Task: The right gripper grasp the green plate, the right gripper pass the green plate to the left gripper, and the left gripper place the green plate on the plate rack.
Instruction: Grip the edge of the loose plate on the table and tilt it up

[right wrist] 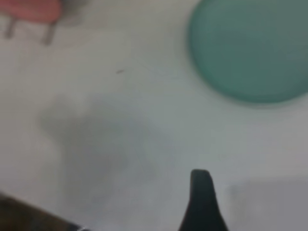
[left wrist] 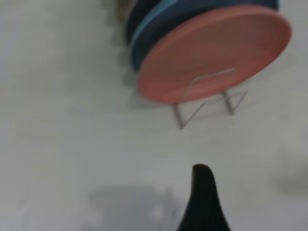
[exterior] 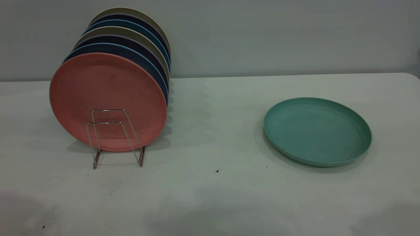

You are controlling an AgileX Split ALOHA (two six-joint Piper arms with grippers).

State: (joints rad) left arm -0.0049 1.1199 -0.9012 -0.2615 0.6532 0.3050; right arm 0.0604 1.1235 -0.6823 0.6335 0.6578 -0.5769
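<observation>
The green plate [exterior: 317, 131] lies flat on the white table at the right; it also shows in the right wrist view [right wrist: 250, 48]. The plate rack [exterior: 115, 137] stands at the left, with a salmon-pink plate [exterior: 108, 101] in front and several blue, dark and beige plates upright behind it. Its front wire loops stand free before the pink plate, also in the left wrist view [left wrist: 211, 94]. Neither gripper shows in the exterior view. Only a black tip of the left gripper [left wrist: 204, 202] hangs above bare table, short of the rack. A black tip of the right gripper [right wrist: 202, 202] hangs above bare table, short of the green plate.
The white table [exterior: 213, 183] runs wide between rack and green plate, with a few dark specks [exterior: 217, 170] on it. A grey wall closes the back. Arm shadows lie on the table's front.
</observation>
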